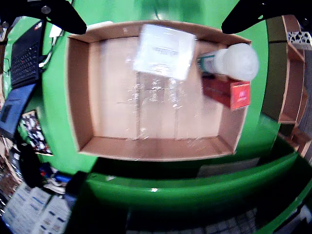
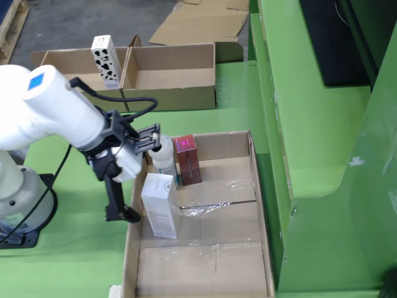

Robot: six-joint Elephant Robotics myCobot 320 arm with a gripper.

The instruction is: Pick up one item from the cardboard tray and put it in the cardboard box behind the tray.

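While hovering wide and empty over the tray (image 2: pixel 257 205), hand (image 2: pixel 127 180) not yet on white carton (image 2: pixel 159 205), bottle (image 2: pixel 164 155) or red box (image 2: pixel 187 159); nothing lifted, whole transfer to rear box (image 2: pixel 173 77) left.

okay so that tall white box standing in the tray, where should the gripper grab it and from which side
Grip the white box near its top, coming straight down from above. It stands upright, apart from the bottle and red box, with its narrow width facing up, so the gripper fingers can probably close across its two broad faces.
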